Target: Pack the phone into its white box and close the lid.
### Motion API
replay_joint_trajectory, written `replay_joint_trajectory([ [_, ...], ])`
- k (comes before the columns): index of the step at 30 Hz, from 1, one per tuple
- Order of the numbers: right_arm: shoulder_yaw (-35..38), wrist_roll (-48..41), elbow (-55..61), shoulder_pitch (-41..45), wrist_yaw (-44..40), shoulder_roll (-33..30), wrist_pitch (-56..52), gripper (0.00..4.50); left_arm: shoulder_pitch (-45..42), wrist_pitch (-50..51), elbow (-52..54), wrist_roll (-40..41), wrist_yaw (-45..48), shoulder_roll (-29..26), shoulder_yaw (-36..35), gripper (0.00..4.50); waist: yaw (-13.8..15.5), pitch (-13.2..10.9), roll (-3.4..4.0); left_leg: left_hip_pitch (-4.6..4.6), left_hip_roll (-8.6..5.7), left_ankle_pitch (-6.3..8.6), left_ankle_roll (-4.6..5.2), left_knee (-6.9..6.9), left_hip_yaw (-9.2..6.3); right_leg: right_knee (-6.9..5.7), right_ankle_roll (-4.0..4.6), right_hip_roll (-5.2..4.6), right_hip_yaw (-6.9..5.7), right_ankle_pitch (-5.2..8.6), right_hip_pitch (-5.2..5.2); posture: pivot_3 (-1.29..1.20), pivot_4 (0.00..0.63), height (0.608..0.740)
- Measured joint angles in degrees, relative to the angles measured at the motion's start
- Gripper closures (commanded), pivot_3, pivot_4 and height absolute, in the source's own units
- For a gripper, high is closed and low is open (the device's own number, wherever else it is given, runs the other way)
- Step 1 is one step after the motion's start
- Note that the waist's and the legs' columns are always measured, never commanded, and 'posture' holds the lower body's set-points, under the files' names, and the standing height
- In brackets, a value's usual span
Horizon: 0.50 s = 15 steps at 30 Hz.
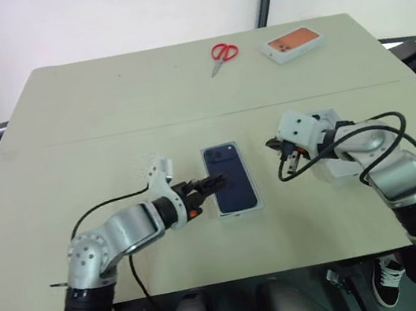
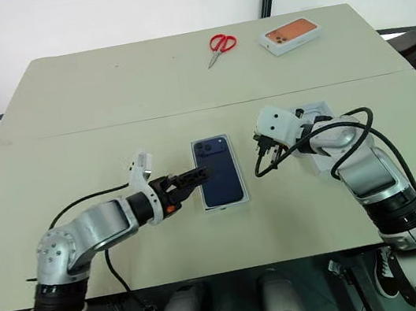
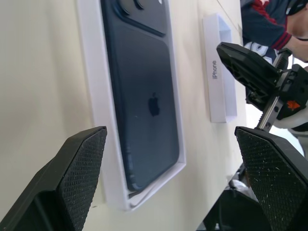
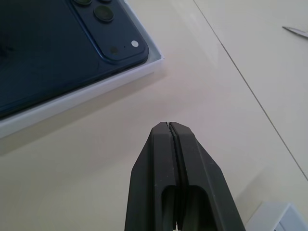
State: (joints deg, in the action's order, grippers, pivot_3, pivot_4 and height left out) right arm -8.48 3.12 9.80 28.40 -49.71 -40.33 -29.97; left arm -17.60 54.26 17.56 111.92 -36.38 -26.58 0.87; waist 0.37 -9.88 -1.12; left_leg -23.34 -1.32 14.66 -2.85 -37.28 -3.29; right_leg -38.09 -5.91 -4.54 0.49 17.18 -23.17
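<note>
Two tools flanking boxed phone (image 1: 229, 177), apart

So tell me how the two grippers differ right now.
The left gripper has its jaws spread wide, while the right gripper is pressed fully shut. The left gripper sits at the left side of the white box, its fingertips over the phone; the right gripper hangs over bare table to the box's right. Both are black-fingered, hold nothing, and point toward the phone.
</note>
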Motion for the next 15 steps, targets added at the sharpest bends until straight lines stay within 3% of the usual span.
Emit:
replay_joint_trajectory([
  [6, -0.11, 0.01, -0.48, 0.23, -0.03, -0.01, 0.35, 4.50, -3.42, 2.43, 0.01, -2.82, 11.34, -12.79, -4.56, 0.04, -0.02, -0.01, 0.02, 0.00, -0.01, 0.11, 0.19, 0.03, 0.01, 0.02, 0.00, -0.01, -0.02, 0.01, 0.00, 0.00, 0.150, 0.740],
  [7, -0.30, 0.01, -0.48, 0.34, -0.07, -0.01, 0.35, 4.50, -3.79, 2.88, 0.02, -4.75, 13.39, -14.34, -4.57, 0.27, -0.05, -0.01, 0.02, 0.00, -0.07, 0.15, 0.27, 0.04, 0.02, 0.04, 0.00, -0.01, -0.07, 0.01, 0.00, 0.00, 0.150, 0.740],
  [10, -0.54, -0.02, -0.41, 0.61, -0.42, -0.11, 0.30, 4.50, -4.08, 4.71, 0.89, -18.19, 22.19, -21.13, -1.97, 1.25, -0.22, -0.03, 0.02, 0.01, -0.12, 0.16, 0.29, 0.09, 0.03, 0.04, 0.00, 0.04, -0.10, 0.01, -0.01, 0.00, 0.150, 0.740],
  [12, -0.83, -0.06, -0.36, 0.59, -1.23, -0.81, 0.18, 4.50, -4.46, 4.94, 1.36, -28.41, 29.10, -24.38, 0.58, 2.23, -0.30, -0.07, 0.10, 0.02, -0.12, 0.17, 0.31, 0.13, 0.05, 0.04, 0.01, 0.04, -0.10, 0.01, -0.02, 0.00, 0.150, 0.740],
  [15, -1.84, -0.04, 0.41, 0.49, -2.43, -1.58, -0.03, 4.50, -5.43, 3.77, 1.80, -40.08, 38.44, -24.77, 5.02, 3.89, -0.29, -0.07, 0.09, 0.00, -0.10, 0.18, 0.33, 0.12, 0.05, 0.06, 0.01, 0.03, -0.11, 0.01, -0.01, 0.00, 0.150, 0.740],
])
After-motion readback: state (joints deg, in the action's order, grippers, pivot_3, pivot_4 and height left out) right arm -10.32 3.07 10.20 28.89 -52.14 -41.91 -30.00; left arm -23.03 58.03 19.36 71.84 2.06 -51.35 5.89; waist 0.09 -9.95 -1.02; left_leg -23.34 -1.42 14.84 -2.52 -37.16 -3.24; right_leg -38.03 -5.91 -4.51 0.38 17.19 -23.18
